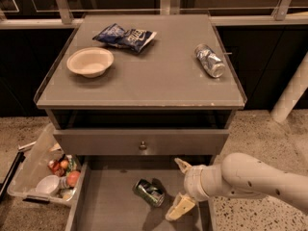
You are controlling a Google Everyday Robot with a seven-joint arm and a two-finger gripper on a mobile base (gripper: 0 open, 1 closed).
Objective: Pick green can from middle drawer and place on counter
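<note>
I'd say it's the reaching step: the gripper (180,186), at lower centre-right, gapes wide and empty just right of the green can (149,192), which lies in the middle drawer (105,207). Next it should slide left and close.

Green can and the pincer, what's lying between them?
Nothing: in the camera view only bare floor of the middle drawer separates the green can from the open pincer beside it.

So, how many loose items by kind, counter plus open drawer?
Cans: 2, shiny dark-green can in the grey middle drawer, crinkled silver-blue can on the grey counter.
Bowls: 1, cream round bowl.
Bags: 1, blue snack bag.
Total: 4.
Open tool hangs over the drawer beside the dark-green can.
</note>
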